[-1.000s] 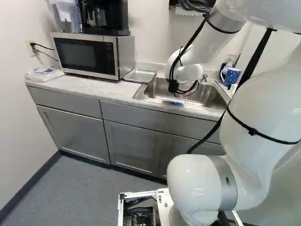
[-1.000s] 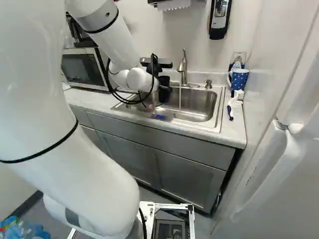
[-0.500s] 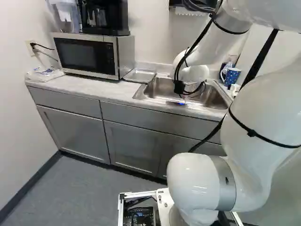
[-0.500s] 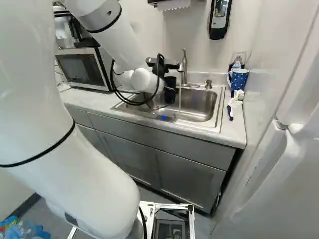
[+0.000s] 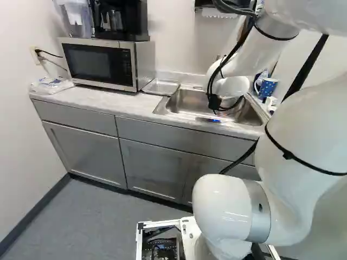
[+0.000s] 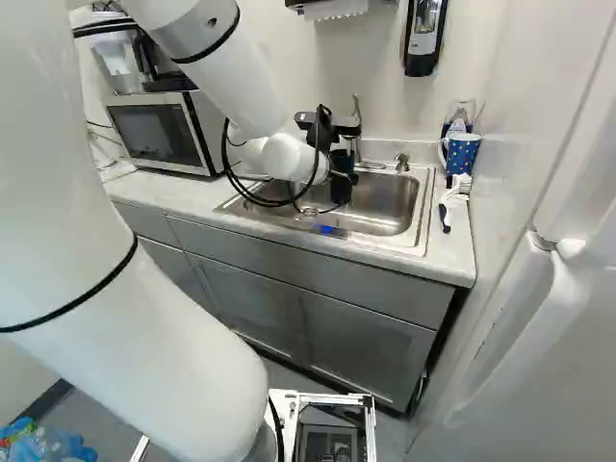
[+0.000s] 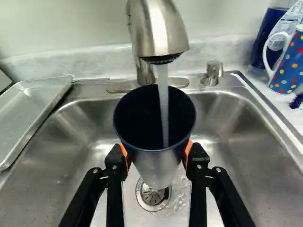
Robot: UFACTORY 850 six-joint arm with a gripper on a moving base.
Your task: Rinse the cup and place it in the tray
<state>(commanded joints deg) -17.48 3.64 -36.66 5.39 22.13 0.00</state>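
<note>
1. White walls and a pale counter (image 5: pixel 81 100) make up this kitchen corner. At the left of the left base view is a microwave (image 5: pixel 100 64), with a coffee maker (image 5: pixel 121 19) on top. The tray (image 5: pixel 160 87) lies on the counter, between the microwave and the sink (image 7: pixel 255 137).
2. In the middle, the black gripper (image 7: pixel 156 156) holds the dark cup (image 7: pixel 154 163) over the sink, with an orange pad (image 7: pixel 124 152) on each side. Water (image 7: pixel 163 101) runs from the tap (image 7: pixel 158 30) into the cup. So I think this is the rinsing step. I can't tell how full the cup is.
3. Next, I think the arm should tip the water out over the drain (image 7: pixel 152 195), then carry the cup to the tray. It must slide out from under the tap and lift over the sink's edge. The microwave may make the tray side tight.
4. On the right, a spotty blue mug (image 7: pixel 289 66) and a brush (image 6: pixel 445 217) sit beside the sink, away from the tray.
</note>
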